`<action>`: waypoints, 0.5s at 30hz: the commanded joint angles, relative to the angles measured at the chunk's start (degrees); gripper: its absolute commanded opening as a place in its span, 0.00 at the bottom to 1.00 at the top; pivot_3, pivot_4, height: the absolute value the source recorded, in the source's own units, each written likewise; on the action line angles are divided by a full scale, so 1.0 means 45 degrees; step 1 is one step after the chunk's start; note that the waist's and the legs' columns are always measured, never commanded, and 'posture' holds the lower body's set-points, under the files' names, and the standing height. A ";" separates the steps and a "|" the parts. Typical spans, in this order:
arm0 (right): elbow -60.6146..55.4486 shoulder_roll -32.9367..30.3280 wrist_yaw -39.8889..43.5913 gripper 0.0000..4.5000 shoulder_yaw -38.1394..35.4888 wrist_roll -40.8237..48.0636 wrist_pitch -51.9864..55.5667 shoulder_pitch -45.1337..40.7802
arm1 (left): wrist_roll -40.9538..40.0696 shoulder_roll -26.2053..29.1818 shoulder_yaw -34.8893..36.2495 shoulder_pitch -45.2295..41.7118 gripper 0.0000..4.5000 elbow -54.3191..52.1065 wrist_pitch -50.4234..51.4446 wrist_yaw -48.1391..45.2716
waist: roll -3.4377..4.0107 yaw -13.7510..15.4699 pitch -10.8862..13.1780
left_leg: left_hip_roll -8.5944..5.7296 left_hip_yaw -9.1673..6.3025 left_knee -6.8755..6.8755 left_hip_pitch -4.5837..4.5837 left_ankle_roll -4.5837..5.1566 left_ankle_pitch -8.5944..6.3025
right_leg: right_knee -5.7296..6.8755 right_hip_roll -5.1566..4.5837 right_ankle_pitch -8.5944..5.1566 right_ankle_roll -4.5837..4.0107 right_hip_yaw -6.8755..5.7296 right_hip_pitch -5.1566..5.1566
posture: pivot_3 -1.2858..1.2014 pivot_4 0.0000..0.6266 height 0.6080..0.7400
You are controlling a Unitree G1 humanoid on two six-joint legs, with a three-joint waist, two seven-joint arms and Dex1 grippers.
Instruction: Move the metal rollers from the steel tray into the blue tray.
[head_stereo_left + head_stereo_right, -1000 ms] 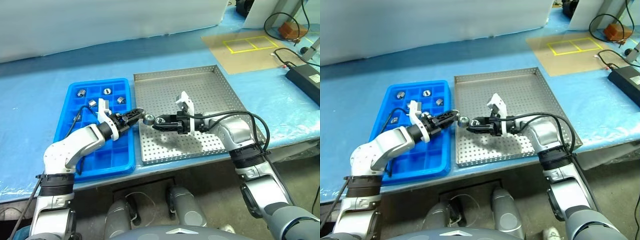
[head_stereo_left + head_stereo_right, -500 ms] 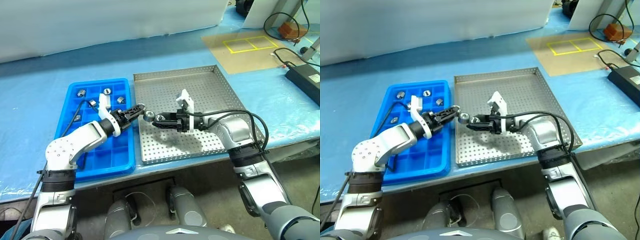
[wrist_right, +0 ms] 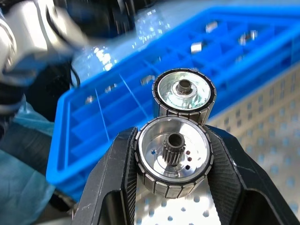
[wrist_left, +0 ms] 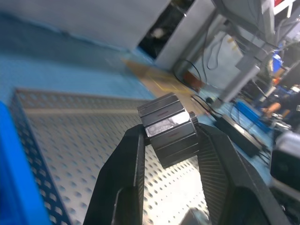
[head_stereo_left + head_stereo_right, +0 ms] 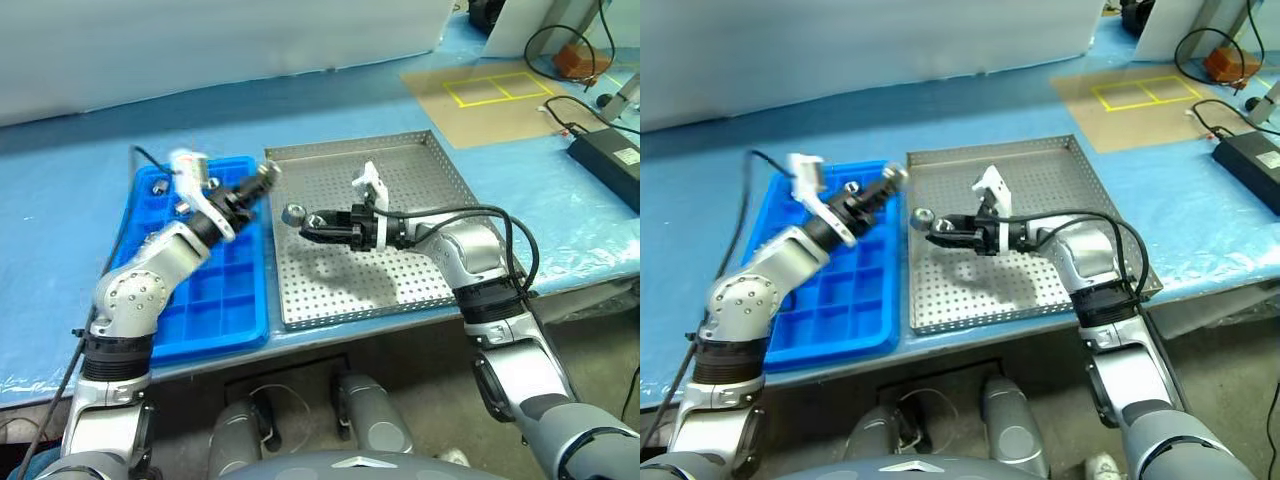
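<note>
A blue tray lies just left of a perforated steel tray. Above the blue tray's far right edge, the left gripper is raised. Over the steel tray, the right gripper holds a metal roller

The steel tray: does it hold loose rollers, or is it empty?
Empty: the steel tray's perforated floor lies bare; each pincer grips rollers above it.
</note>
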 commanded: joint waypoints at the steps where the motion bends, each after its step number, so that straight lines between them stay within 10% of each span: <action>1: -0.0250 -0.0038 0.0276 0.36 0.0189 -0.0037 -0.0300 -0.0133 | 0.1293 -0.0027 0.0002 0.0003 0.28 -0.0282 -0.0823 -0.0687 | 0.0003 -0.0006 0.0002 | -0.0004 0.0000 0.0000 -0.0004 0.0001 0.0000 | 0.0000 -0.0002 0.0000 0.0000 0.0001 -0.0003 | 0.27 0.24 1.00; 15: 0.0184 0.0372 -0.0215 0.36 -0.0641 0.0307 -0.0070 -0.0641 | 0.6467 -0.0536 -0.2376 -0.0194 0.28 0.1885 -0.2734 -0.2611 | 0.0002 -0.0007 0.0001 | -0.0005 0.0000 0.0002 -0.0009 0.0004 -0.0001 | 0.0001 -0.0005 0.0003 -0.0004 0.0002 -0.0004 | 0.27 0.24 1.00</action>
